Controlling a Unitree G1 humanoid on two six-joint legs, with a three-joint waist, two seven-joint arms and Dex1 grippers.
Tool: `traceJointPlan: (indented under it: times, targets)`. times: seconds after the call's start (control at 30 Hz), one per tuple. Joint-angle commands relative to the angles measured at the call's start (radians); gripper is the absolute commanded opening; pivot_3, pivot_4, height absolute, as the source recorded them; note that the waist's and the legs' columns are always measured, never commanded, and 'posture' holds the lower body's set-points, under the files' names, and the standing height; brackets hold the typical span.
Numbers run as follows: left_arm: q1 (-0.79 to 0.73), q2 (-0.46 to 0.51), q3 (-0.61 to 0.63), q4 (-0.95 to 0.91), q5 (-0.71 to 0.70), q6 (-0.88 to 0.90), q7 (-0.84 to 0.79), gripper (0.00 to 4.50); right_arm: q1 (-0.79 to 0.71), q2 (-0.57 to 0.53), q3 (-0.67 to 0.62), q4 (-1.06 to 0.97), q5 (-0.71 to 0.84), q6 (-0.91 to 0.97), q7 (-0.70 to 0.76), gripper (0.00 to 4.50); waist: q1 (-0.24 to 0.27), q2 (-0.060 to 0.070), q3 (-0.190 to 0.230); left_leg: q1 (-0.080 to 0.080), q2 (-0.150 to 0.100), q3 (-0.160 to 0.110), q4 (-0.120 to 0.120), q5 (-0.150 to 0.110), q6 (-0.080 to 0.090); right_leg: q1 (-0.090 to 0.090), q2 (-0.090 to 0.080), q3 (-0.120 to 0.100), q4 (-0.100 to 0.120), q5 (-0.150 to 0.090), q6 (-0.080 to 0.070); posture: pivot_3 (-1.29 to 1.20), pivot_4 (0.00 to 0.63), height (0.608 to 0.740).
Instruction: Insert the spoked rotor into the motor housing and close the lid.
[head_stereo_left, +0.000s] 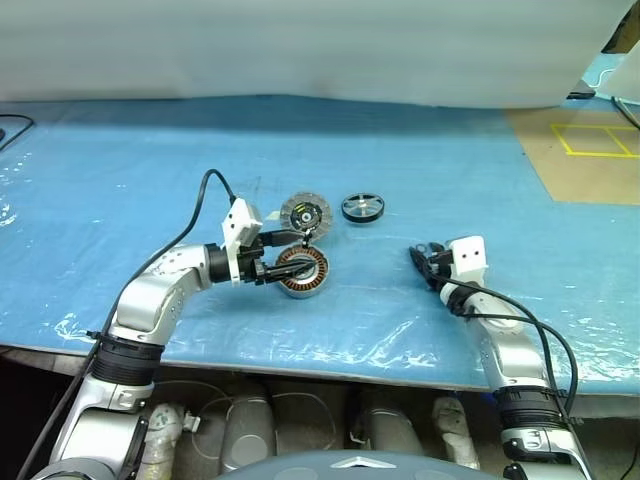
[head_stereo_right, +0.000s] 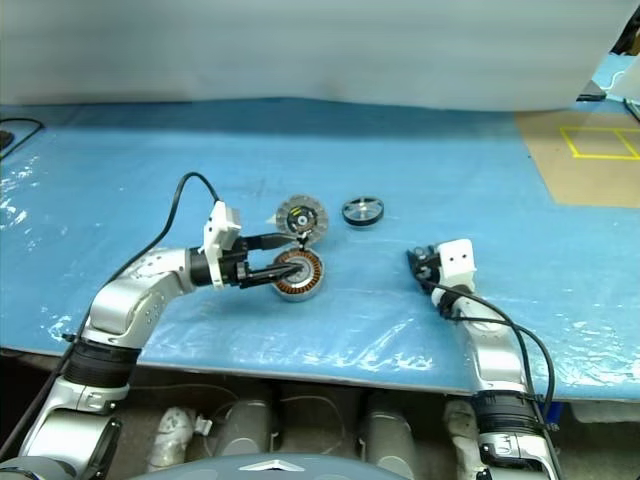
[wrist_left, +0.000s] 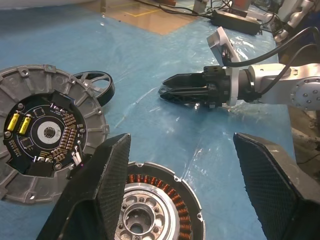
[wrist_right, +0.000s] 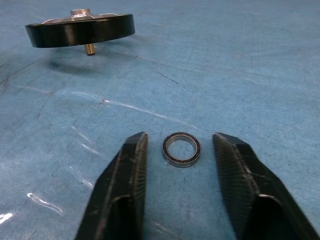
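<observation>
Your spoked rotor (head_stereo_left: 362, 207) lies flat on the blue table cover (head_stereo_left: 120, 170), far and to the right of the motor housing (head_stereo_left: 303, 272) and well apart from both grippers. Judge it rigid, fairly dense for its size and slick on the polished rim, so pinch it across the rim rather than by the thin spokes.

The lid (head_stereo_left: 305, 213) sits just beyond the housing, touching or nearly so.

Your left gripper (head_stereo_left: 287, 252) has its fingers spread wide over the housing and grasps nothing. Your right gripper (wrist_right: 180, 172) hangs low over the cover, jaws partly parted, straddling a small metal ring (wrist_right: 181, 149) without touching it.

That ring is visible in the right wrist view, which also shows a short pin under the rotor (wrist_right: 80, 29). The left wrist view reveals the circuit board inside the lid (wrist_left: 46, 131) and the housing's copper windings (wrist_left: 172, 202).
</observation>
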Motion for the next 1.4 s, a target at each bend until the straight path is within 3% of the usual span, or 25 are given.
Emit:
traceJointPlan:
  times: [0.03,0.07,0.3,0.57,0.7,0.87,0.97,1.4]
  targets:
    - [-0.019,0.012,0.009,0.010,0.003,-0.027,-0.008,3.48,0.011,0.003,0.007,0.020,-0.010,0.011,-0.004,0.80,0.000,0.000,0.000,0.000,0.000,0.000,0.000,0.000,0.000,0.000,0.000,0.000,0.000,0.000,0.000,0.00,0.150,0.740]
    - [-0.019,0.015,0.012,0.015,0.004,-0.035,-0.010,3.48,0.011,0.002,0.007,0.020,-0.010,0.012,-0.003,0.53,0.000,0.000,0.000,0.000,0.000,0.000,0.000,0.000,0.000,0.000,0.000,0.000,0.000,0.000,0.000,0.00,0.150,0.740]
    - [0.002,0.028,0.013,0.025,0.017,-0.105,-0.034,3.48,0.022,-0.007,0.020,-0.011,0.000,0.020,0.035,0.54,0.000,0.000,0.000,0.000,0.000,0.000,0.000,0.000,0.000,0.000,0.000,0.000,0.000,0.000,0.000,0.00,0.150,0.740]
    - [0.008,0.036,0.013,0.045,0.015,-0.138,-0.060,3.48,0.019,-0.037,0.037,-0.215,0.038,0.092,0.102,0.54,-0.001,0.000,0.000,-0.002,0.000,0.001,-0.002,0.000,0.000,-0.003,0.000,0.001,0.000,0.000,0.000,0.00,0.150,0.740]
    - [0.060,0.049,0.056,-0.009,-0.047,-0.206,-0.141,3.48,0.014,-0.154,0.087,-0.447,0.149,0.255,0.278,0.54,0.000,0.002,0.001,-0.004,0.000,0.002,-0.002,0.000,0.000,-0.005,0.000,0.002,0.000,0.000,0.000,0.00,0.150,0.740]
    - [0.119,0.090,0.040,-0.018,-0.020,-0.293,-0.204,3.48,-0.037,-0.234,0.140,-0.541,0.234,0.365,0.397,0.54,0.001,0.002,0.001,-0.003,0.001,0.002,-0.003,0.000,0.000,-0.005,0.001,0.002,0.000,-0.001,-0.001,0.00,0.150,0.740]
    - [0.126,0.089,0.038,-0.030,-0.023,-0.302,-0.194,3.48,-0.102,-0.236,0.160,-0.541,0.278,0.415,0.436,0.54,0.002,0.002,0.001,-0.003,0.001,0.002,-0.003,0.000,0.000,-0.005,0.000,0.002,0.000,-0.001,0.000,0.00,0.150,0.740]
    - [0.244,0.092,0.072,-0.117,-0.022,-0.301,-0.073,3.48,-0.281,-0.131,0.356,-0.252,0.165,0.307,0.534,0.54,-0.008,0.001,0.001,-0.005,0.001,0.002,-0.003,0.000,0.000,-0.007,0.001,0.002,0.000,0.003,-0.008,0.00,0.150,0.740]
